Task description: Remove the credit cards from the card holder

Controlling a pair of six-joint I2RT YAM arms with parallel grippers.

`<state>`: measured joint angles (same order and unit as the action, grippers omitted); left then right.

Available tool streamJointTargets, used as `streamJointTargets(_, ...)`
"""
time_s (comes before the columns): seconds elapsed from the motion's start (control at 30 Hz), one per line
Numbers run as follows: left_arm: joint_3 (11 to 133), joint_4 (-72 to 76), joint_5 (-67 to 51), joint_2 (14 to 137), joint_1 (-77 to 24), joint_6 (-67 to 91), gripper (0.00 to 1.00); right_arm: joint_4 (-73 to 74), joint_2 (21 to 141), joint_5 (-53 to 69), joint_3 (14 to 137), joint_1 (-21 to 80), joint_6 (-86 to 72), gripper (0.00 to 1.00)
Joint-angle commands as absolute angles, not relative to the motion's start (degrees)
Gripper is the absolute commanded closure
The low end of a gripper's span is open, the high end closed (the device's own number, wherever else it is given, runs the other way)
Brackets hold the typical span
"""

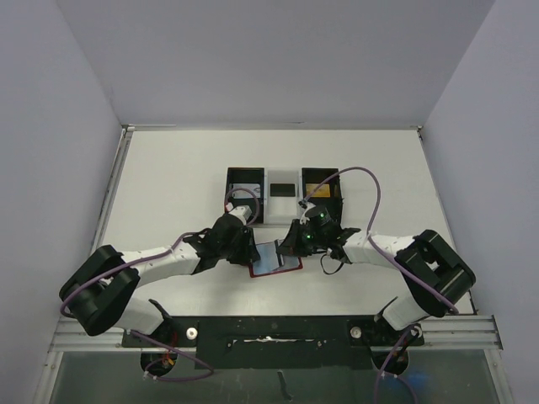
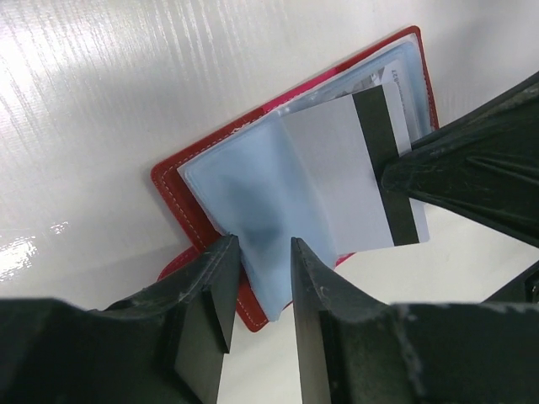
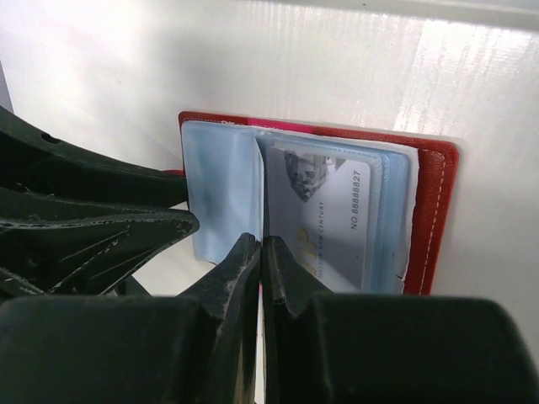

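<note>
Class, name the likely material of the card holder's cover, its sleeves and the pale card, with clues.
Cover: probably leather or imitation, matte red, stitched edge. Sleeves: soft translucent plastic, glossy, flexing. Card: seemingly stiff plastic, smooth, dark stripe.

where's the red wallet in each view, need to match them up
top external: wallet at centre, just below the tray.
left wrist: wallet in the upper middle, lying open, reaching the top right.
right wrist: wallet at centre, red cover along the right.
shared landmark: its pale blue sleeves, visible in all three.
</note>
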<state>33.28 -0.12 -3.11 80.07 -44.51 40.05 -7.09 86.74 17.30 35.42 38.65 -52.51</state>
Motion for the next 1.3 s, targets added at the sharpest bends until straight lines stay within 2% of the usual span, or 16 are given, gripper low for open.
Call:
streamJointTargets(0.0, 33.7, 3.6, -5.1, 80.9, -44.3, 40.2, 0.73, -10.6, 86.5, 17.3, 36.9, 40.2, -53.6, 1.0)
streamJointTargets(0.07, 33.7, 3.5, -4.7, 80.9, -44.3, 40.4, 0.75, -9.9, 85.5, 15.8, 36.8, 40.6, -53.9, 1.0)
streamJointTargets(0.23, 34.0, 1.5, -2.9, 80.6, -44.0, 40.5, 0.87, -6.6, 82.1, 12.4, 37.2, 40.7, -52.8, 1.0)
streamJointTargets(0.37, 34.3, 0.1, -1.4, 80.1, -43.4, 39.8, 0.9, 0.8, 80.1, 7.5, 39.5, 40.4, -50.0, 1.0)
streamJointTargets(0.5, 34.6, -0.6, -1.4, 79.7, -43.0, 39.5, 0.91, 0.8, 79.0, 8.7, 40.0, 40.2, -49.1, 1.0)
streamJointTargets(0.63, 34.2, 0.9, -3.3, 80.0, -42.7, 39.5, 0.85, -1.5, 79.5, 10.6, 39.5, 40.6, -49.3, 1.0)
streamJointTargets(0.7, 34.3, 1.1, -3.6, 80.3, -42.6, 39.4, 0.75, -3.3, 80.8, 12.2, 39.0, 40.3, -49.8, 1.0)
streamJointTargets(0.8, 34.8, 0.5, -3.4, 80.0, -42.6, 39.5, 0.66, -5.9, 83.6, 13.9, 38.4, 40.3, -50.6, 1.0)
streamJointTargets(0.97, 35.0, -0.8, -2.5, 78.4, -42.4, 39.3, 0.64, -5.9, 86.6, 13.3, 38.0, 40.6, -51.8, 1.0)
streamJointTargets(1.27, 33.3, -1.1, -1.6, 72.0, -40.5, 38.4, 0.57, -9.5, 82.3, 14.0, 36.6, 40.2, -50.9, 1.0)
